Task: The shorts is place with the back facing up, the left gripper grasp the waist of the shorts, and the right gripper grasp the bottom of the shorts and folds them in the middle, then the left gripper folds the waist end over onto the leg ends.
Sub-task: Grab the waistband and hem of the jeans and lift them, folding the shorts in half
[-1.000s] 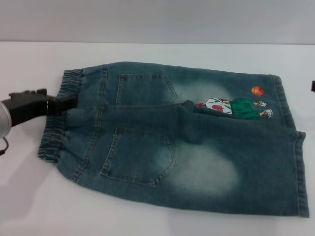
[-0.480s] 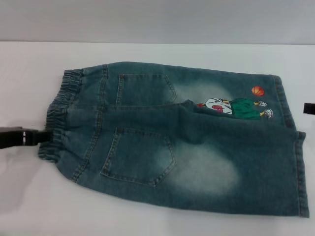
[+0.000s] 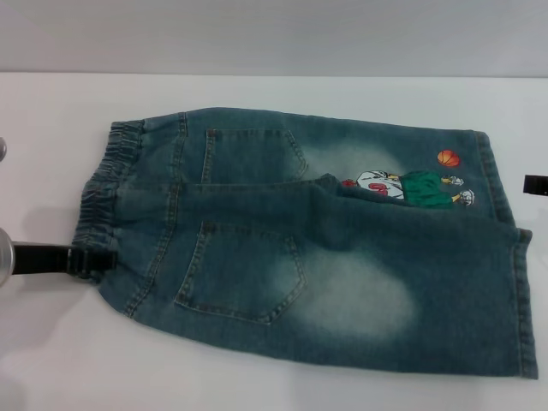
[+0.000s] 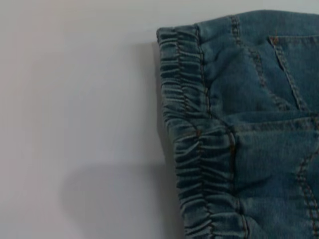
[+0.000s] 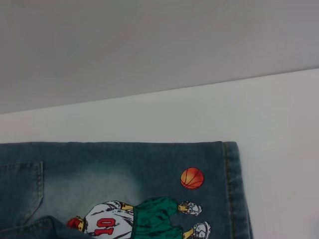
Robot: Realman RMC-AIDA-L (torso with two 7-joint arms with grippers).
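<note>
The blue denim shorts (image 3: 325, 248) lie flat on the white table with the back pockets up. The waist (image 3: 103, 197) points left and the bottom of the shorts (image 3: 524, 300) points right, next to the cartoon print (image 3: 411, 187). My left gripper (image 3: 92, 261) sits low at the near corner of the waist, touching its edge. Only a black tip of my right gripper (image 3: 535, 184) shows at the right edge, just off the far leg's hem. The left wrist view shows the gathered waist (image 4: 192, 149). In the right wrist view are the print (image 5: 144, 219) and the hem (image 5: 232, 179).
The white table (image 3: 51, 360) runs on to the left and in front of the shorts. A grey wall (image 3: 274, 34) rises behind its far edge.
My left gripper has slid along the waistband from its middle to the near corner. The tip of my right gripper has moved a little lower at the right edge. The shorts have not moved.
</note>
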